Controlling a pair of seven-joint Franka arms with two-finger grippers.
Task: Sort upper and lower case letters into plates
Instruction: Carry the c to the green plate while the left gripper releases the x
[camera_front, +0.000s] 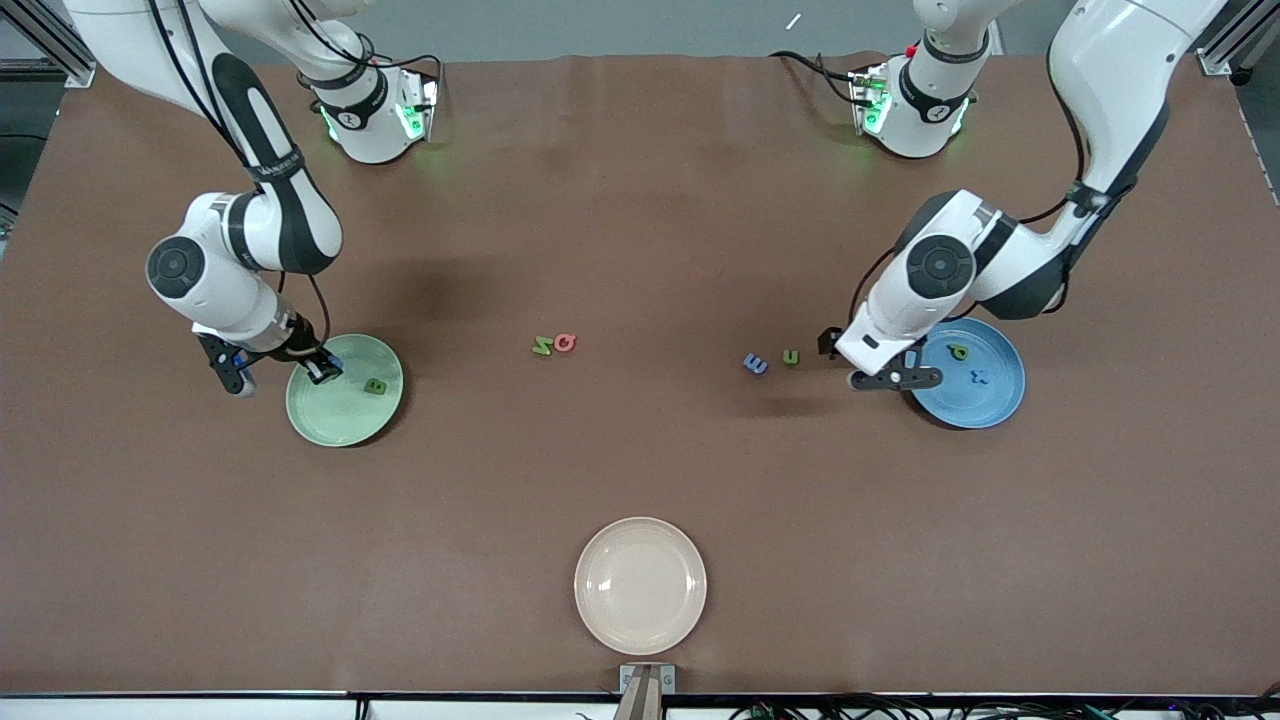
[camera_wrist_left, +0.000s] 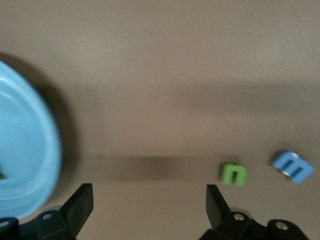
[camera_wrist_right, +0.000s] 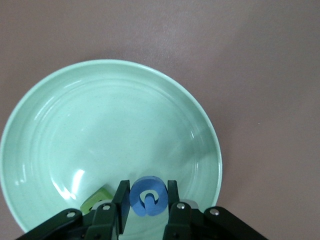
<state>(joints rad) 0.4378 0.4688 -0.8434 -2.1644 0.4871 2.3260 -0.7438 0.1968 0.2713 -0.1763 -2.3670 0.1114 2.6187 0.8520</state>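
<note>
A: Where is the right gripper (camera_front: 322, 366) now?
B: Middle left of the front pic, over the pale green plate (camera_front: 340, 420). Its fingers are clamped on a blue letter (camera_wrist_right: 148, 196); the right wrist pic shows the piece pinched betw. the two pads, above the plate's inner surface.
A: Anything already in that plate?
B: Yes, one green letter (camera_front: 375, 386) lies in it, close to the gripper. In the wrist pic it is half hidden by the fingers.
A: And the left gripper (camera_front: 880, 368)?
B: Middle right of the front pic, low over the table just beside the rim of the blue plate (camera_front: 985, 405). Fingers stand wide apart, nothing betw. them; the left wrist pic shows only bare brown table (camera_wrist_left: 160, 75) in the gap.
A: What is in the blue plate?
B: Two pieces: a green one (camera_front: 958, 351) and a blue one (camera_front: 980, 377), apart from each other.
A: Letters left on the table?
B: Four. A blue piece (camera_front: 756, 363) and a small green piece (camera_front: 791, 356) side by side, near the left gripper, toward the centre. Then at the centre of the pic a green letter (camera_front: 542, 346) touching a red one (camera_front: 566, 343).
A: The third plate?
B: The cream plate (camera_front: 600, 615) sits at bottom centre, well apart from both arms.
</note>
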